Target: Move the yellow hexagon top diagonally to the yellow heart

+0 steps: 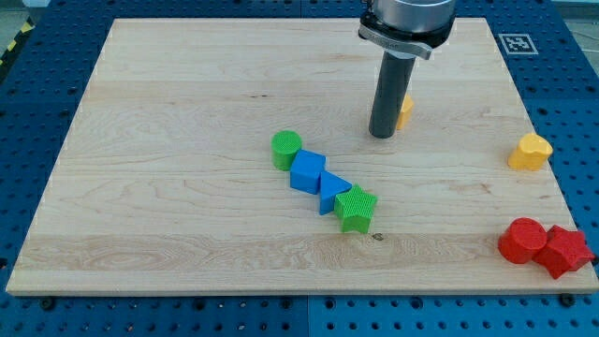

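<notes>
The yellow hexagon (404, 111) lies at the view's upper right of centre, mostly hidden behind the rod. My tip (382, 134) rests on the board touching or just short of the hexagon's left side. The yellow heart (530, 152) lies near the board's right edge, to the right of and a little below the hexagon, well apart from it.
A green cylinder (286, 148), a blue cube (307, 172), a blue triangle (332, 193) and a green star (356, 209) form a diagonal chain at the board's centre. A red cylinder (522, 241) and a red star (563, 251) sit at the lower right corner.
</notes>
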